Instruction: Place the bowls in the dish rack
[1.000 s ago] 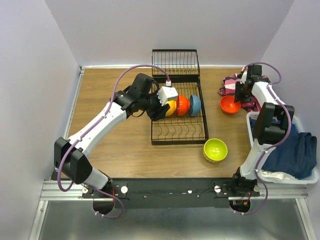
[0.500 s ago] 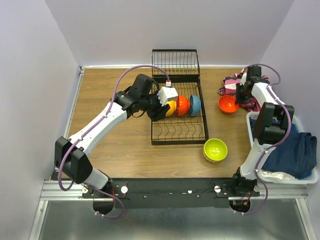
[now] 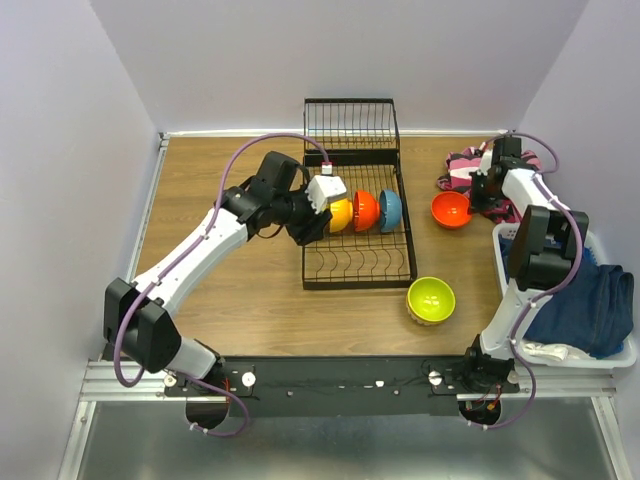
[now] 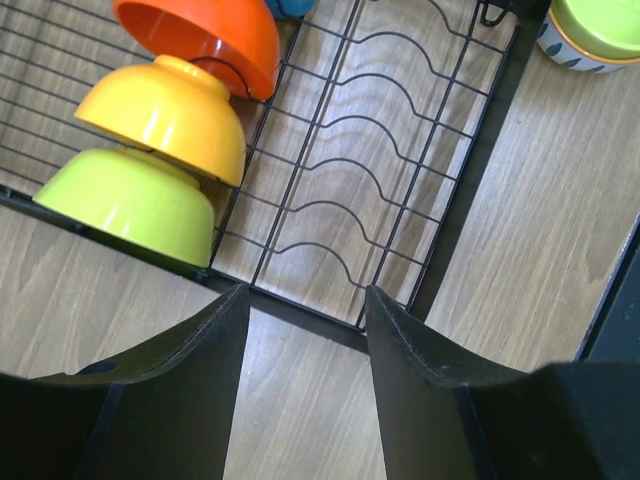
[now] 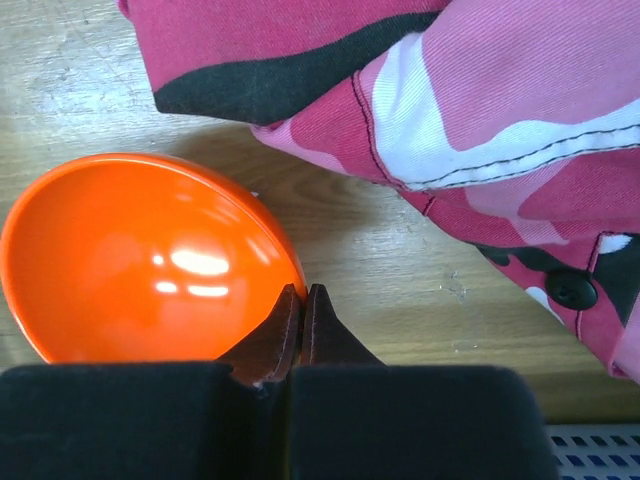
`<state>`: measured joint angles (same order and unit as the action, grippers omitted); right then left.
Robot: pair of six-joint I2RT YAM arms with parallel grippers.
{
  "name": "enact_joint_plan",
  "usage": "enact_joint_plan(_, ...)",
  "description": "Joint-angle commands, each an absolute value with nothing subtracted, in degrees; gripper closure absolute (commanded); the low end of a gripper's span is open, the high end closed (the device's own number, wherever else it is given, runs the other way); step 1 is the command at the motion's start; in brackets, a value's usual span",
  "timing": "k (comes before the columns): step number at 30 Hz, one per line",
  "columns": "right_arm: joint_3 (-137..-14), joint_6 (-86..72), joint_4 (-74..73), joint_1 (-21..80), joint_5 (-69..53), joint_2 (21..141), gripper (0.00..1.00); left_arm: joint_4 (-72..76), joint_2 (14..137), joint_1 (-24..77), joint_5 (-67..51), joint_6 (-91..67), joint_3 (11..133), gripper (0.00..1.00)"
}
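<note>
The black wire dish rack [image 3: 358, 284] stands mid-table. Yellow [image 3: 341, 214], red-orange [image 3: 365, 210] and blue [image 3: 390, 210] bowls stand on edge in it. The left wrist view shows the rack [image 4: 400, 150] with a lime green bowl [image 4: 130, 200], the yellow bowl [image 4: 165, 115] and the red-orange bowl [image 4: 200, 35] in a row. My left gripper [image 3: 312, 228] [image 4: 305, 295] is open and empty over the rack's left edge. My right gripper [image 3: 472, 200] [image 5: 302, 290] is shut on the rim of an orange bowl [image 3: 451, 209] [image 5: 140, 260] right of the rack. Another lime green bowl [image 3: 431, 299] sits on the table.
Pink patterned clothing [image 3: 463, 168] [image 5: 480, 110] lies at the back right, just behind the held bowl. A white laundry basket [image 3: 580, 357] with blue clothes stands at the right edge. The rack's taller wire section [image 3: 350, 122] is at its far end.
My right gripper has closed on the rim of the orange bowl. My left gripper has drawn back slightly to the left of the bowls in the rack.
</note>
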<state>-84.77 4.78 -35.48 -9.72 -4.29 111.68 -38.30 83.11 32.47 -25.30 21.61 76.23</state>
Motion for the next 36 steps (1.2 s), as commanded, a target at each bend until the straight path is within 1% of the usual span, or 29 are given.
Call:
enact_joint_plan(1, -85.08, 5.45, -37.35, -9.49, -5.71, 108.38, 0.99, -37.09, 79.55, 30.76, -27.07, 20.39, 74.62, 0.41)
enact_joint_plan(5, -85.69, 5.19, -39.63, -9.49, -6.68, 102.58, 0.99, -36.74, 77.61, 29.53, -26.98, 21.35, 74.36, 0.41)
enact_joint_plan(8, -86.83, 4.40, -42.09, -9.49, -8.26, 95.91, 0.99, -37.09, 75.33, 29.01, -25.76, 22.67, 74.62, 0.41)
enact_joint_plan(11, -87.01, 5.53, -45.17, -7.22, -9.31, 88.61, 0.99, -38.14, 73.22, 28.48, -23.92, 24.26, 74.01, 0.41)
enact_joint_plan(14, -85.88, 6.59, -48.51, -1.86, -9.58, 82.28, 0.99, -38.14, 70.50, 27.60, -22.85, 23.56, 71.91, 0.41)
enact_joint_plan(18, -82.01, 6.77, -50.10, 10.77, -9.76, 76.21, 0.99, -36.48, 65.49, 23.83, -21.01, 18.91, 68.12, 0.39)
enact_joint_plan(21, -83.58, 9.13, -52.64, 12.92, -13.44, 76.46, 0.99, -36.56, 61.27, 18.74, -19.60, 12.60, 65.84, 0.38)
enact_joint_plan(23, -87.52, 11.32, -55.71, 13.79, -11.96, 79.00, 0.99, -36.74, 57.41, 15.14, -19.16, 10.21, 63.74, 0.39)
enact_joint_plan(25, -90.94, 12.56, -57.38, 17.56, -11.08, 80.59, 0.99, -37.79, 54.77, 13.11, -18.02, 7.83, 62.15, 0.34)
enact_joint_plan(26, -91.31, 13.09, -57.57, 19.67, -10.73, 81.12, 0.99, -38.31, 52.41, 9.88, -17.84, 7.13, 60.66, 0.34)
enact_joint_plan(27, -91.49, 14.49, -57.66, 25.00, -10.20, 82.43, 0.99, -40.41, 51.60, 8.45, -18.02, 6.95, 60.12, 0.33)
enact_joint_plan(29, -90.88, 15.81, -57.04, 31.26, -9.76, 83.75, 0.99, -43.14, 49.58, 5.90, -16.79, 7.47, 58.90, 0.30)
enact_joint_plan(30, -90.44, 17.13, -56.34, 37.47, -9.06, 85.24, 0.99, -45.68, 48.96, 4.76, -15.57, 8.08, 58.45, 0.29)
enact_joint_plan(32, -90.00, 18.28, -52.92, 42.52, -7.92, 87.35, 0.99, -47.80, 46.59, 3.61, -11.80, 10.10, 57.66, 0.28)
enact_joint_plan(33, -90.78, 19.24, -52.04, 46.28, -7.48, 88.58, 0.99, -49.03, 45.80, 0.82, -10.65, 10.02, 57.66, 0.27)
enact_joint_plan(35, -92.98, 19.34, -51.07, 49.03, -7.82, 93.50, 0.99, -49.39, 43.35, -2.00, -7.84, 10.02, 58.62, 0.23)
enact_joint_plan(36, -95.95, 19.16, -51.15, 50.96, -8.08, 95.52, 0.99, -49.57, 42.63, -2.89, -5.65, 10.11, 59.32, 0.21)
